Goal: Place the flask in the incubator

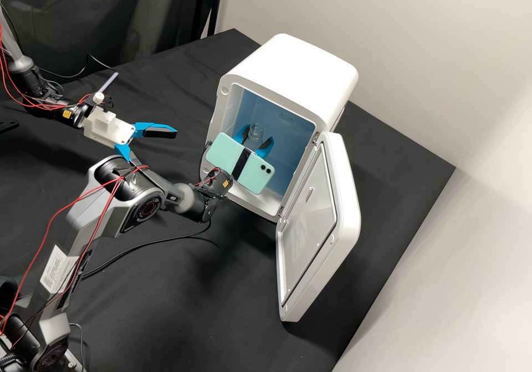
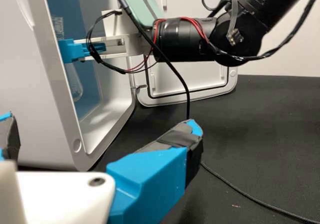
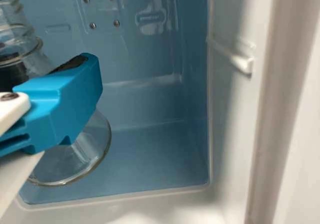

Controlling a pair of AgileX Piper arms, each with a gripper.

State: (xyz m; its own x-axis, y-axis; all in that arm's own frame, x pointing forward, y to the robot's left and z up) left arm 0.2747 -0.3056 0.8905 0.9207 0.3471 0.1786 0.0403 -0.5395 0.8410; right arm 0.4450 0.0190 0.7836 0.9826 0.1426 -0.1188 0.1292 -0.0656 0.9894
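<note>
The flask point(image 3: 70, 159) is being held in the incubator point(image 1: 293, 72)
Its neck is being gripped between the right fingers point(image 3: 60, 103), upright, base below them near the floor point(image 3: 150, 154); the left fingers point(image 1: 155, 130) are being held apart, empty, outside.

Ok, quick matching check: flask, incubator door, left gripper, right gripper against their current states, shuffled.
1 flask
2 incubator door
3 left gripper
4 right gripper

A swung wide on its hinge
B open, over the bench
C clear glass, inside the incubator
D shut on the flask's neck

Pairs: 1-C, 2-A, 3-B, 4-D
</note>
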